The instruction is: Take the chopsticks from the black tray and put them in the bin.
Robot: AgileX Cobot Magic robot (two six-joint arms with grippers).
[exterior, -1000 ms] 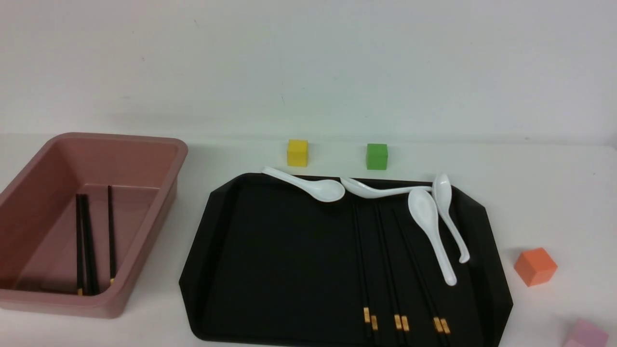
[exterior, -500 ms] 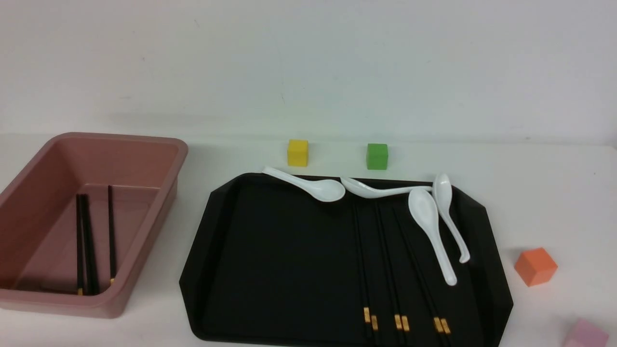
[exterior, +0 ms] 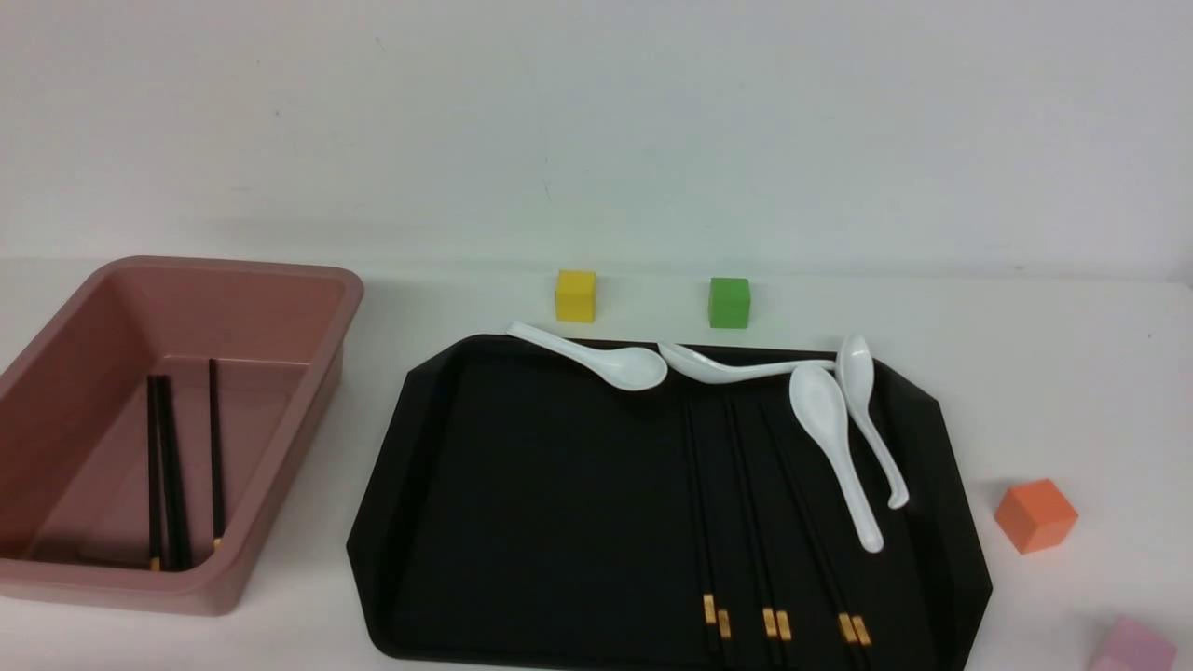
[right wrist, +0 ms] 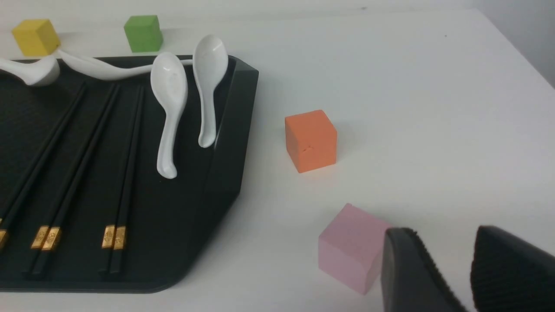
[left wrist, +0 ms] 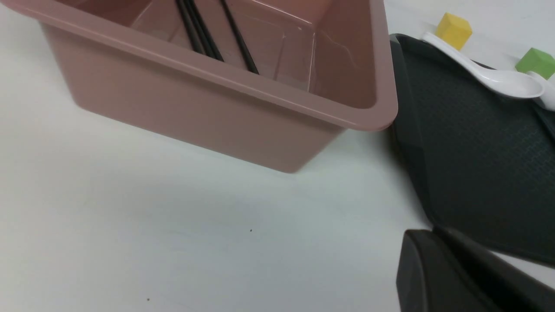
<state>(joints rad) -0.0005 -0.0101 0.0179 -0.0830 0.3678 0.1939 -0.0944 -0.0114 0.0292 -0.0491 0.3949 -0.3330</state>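
Left gripper: fingertips together, nothing between them.
Right gripper: fingers spread apart, nothing between them.
Chopsticks: three pairs lie in the black tray, beside the white spoons; others rest in the bin.
Approach: best to part the left fingertips above the leftmost pair, straddling both sticks.
Pinch: near mid-length, low and level, so neither stick slips or swings.
Carry: lift above both rims, lower inside the bin, then release.
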